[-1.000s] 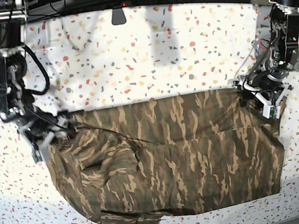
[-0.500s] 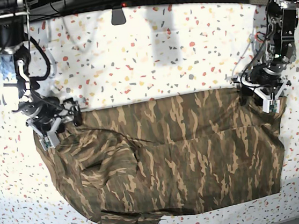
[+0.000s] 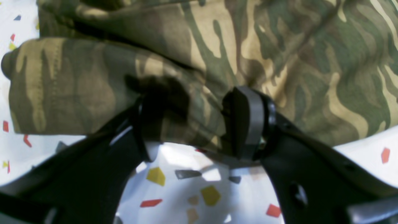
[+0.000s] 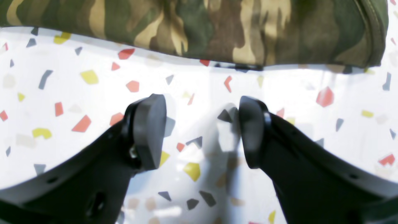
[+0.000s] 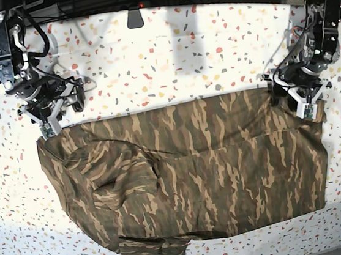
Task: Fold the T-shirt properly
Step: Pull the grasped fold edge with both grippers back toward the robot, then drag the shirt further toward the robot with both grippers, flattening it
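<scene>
1. The T-shirt (image 5: 189, 181) lies spread over the lower middle of the speckled table (image 5: 169, 60), rumpled at lower left.
2. At the right of the base view, the left gripper (image 3: 199, 121) stands wide, a bunched fold of cloth between its fingers.
3. At upper left, the right gripper (image 4: 199, 130) gapes empty over bare table, just short of the shirt's edge.

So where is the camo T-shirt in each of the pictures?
Base view: the T-shirt fills the lower middle of the table.
Left wrist view: it fills the top, its edge between the open left gripper.
Right wrist view: a strip along the top edge.
Shared landmark: the speckled tabletop.
</scene>
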